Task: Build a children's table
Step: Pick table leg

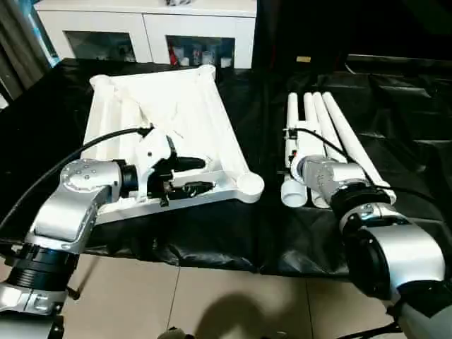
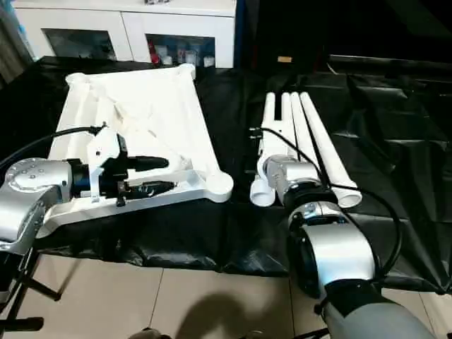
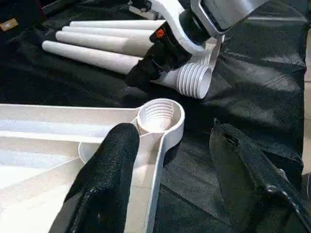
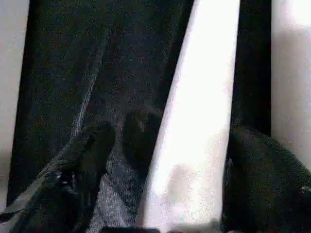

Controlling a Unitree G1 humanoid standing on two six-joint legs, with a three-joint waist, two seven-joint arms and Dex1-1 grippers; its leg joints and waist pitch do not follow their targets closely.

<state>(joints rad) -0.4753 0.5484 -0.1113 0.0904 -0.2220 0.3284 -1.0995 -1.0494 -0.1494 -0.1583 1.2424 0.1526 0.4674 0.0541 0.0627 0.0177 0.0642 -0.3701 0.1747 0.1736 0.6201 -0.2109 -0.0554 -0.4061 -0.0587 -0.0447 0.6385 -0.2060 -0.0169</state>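
Fingers of right gripper (image 4: 160,170) stand open astride one white tubular plastic leg (image 4: 194,121); I should close squarely before lifting.

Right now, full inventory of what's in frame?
Tabletop: 1, white, upside down on the work table's left half, ribbed underside up.
Legs: 4, white, side by side on the right half, threaded ends toward the robot.
Work table: 1, black-sheeted.
Cabinet: 1, white, glass doors, behind the table.
Left pincer: black fingers, open, straddling the tabletop's near rim by a corner socket.
Right pincer: black fingers, open around one leg.
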